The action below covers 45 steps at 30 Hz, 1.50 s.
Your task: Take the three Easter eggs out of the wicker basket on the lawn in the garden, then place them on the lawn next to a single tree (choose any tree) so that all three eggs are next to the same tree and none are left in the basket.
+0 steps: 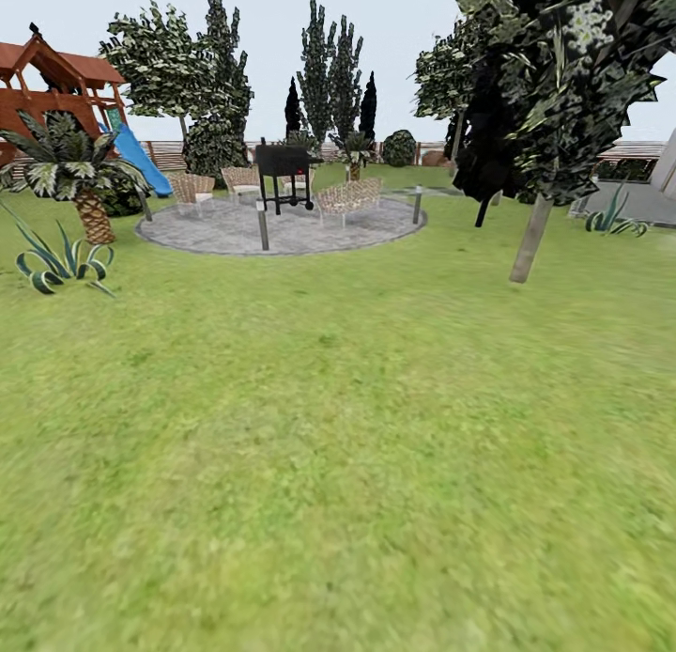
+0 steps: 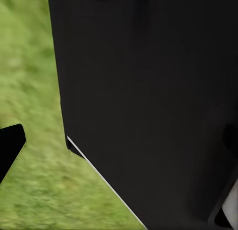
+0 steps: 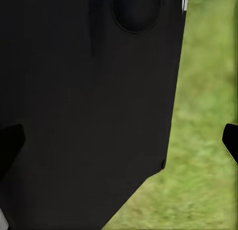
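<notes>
Open lawn (image 1: 338, 464) ahead, tree (image 1: 531, 243) standing right of the round paved patio (image 1: 282, 227) with grill (image 1: 284, 168); gripper jaw states can't be told, wrist views blocked by dark robot body (image 2: 148, 91).

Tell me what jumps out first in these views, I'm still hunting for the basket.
Open lawn fills the near ground of the head view. At right stands a tree with a pale leaning trunk and dark foliage. Farther off, a black grill sits on a round paved patio, with a wooden playset and blue slide at far left.
</notes>
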### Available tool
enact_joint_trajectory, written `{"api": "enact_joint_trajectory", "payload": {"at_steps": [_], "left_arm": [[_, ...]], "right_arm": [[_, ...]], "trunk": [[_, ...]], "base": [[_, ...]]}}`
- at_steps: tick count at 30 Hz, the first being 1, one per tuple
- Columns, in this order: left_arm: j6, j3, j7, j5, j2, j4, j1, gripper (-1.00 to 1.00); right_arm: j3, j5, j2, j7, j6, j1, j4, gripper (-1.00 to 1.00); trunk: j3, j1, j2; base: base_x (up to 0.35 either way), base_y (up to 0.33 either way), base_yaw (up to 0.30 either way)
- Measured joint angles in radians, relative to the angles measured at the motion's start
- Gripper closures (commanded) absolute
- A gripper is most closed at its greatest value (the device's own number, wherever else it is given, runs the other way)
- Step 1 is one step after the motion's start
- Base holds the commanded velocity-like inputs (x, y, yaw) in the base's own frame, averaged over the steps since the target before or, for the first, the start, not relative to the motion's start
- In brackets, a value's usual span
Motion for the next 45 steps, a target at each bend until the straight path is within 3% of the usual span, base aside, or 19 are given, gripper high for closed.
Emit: {"api": "enact_joint_trajectory", "payload": {"at_steps": [27, 45], "left_arm": [[0.0, 0.0, 0.0, 0.0, 0.0, 0.0, 0.0, -1.0], [0.0, 0.0, 0.0, 0.0, 0.0, 0.0, 0.0, -1.0]], "right_arm": [[0.0, 0.0, 0.001, 0.0, -0.001, 0.0, 0.0, -1.0], [0.0, 0.001, 0.002, 0.0, -0.003, 0.0, 0.0, -1.0]], "trunk": [[0.0, 0.0, 0.0], [0.0, 0.0, 0.0]], "base": [[0.334, 0.0, 0.006], [0.334, 0.0, 0.27]]}}
